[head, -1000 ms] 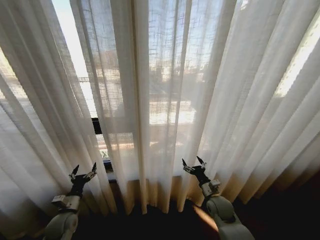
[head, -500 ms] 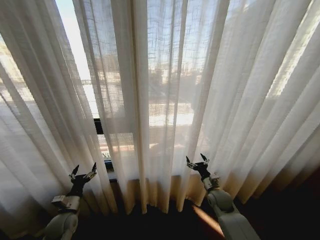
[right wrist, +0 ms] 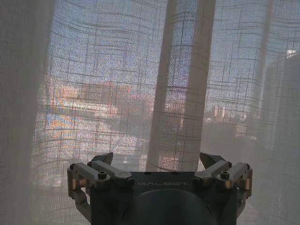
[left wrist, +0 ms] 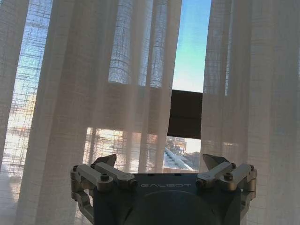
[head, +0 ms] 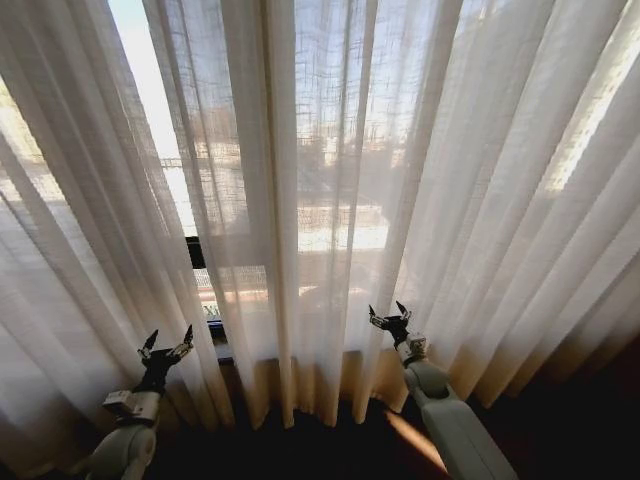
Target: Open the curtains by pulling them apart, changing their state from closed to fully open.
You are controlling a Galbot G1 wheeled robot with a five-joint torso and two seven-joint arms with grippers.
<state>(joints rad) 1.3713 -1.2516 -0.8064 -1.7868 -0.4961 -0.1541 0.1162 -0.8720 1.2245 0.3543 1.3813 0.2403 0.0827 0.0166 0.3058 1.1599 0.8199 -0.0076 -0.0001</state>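
Curtains [head: 330, 180] of sheer pleated white fabric hang across the whole window in the head view, parted only by a narrow gap at the left; the left gripper [head: 168, 343] is raised low on the left just beside that gap, its fingers spread and holding nothing, and the right gripper [head: 388, 315] is raised right of centre, likewise spread and against the folds. From the left wrist view, the left gripper [left wrist: 160, 161] stands released before the curtains [left wrist: 93, 93], facing the gap where sky shows. From the right wrist view, the right gripper [right wrist: 158, 159] gapes empty just before the curtains [right wrist: 183, 93], facing one upright pleat.
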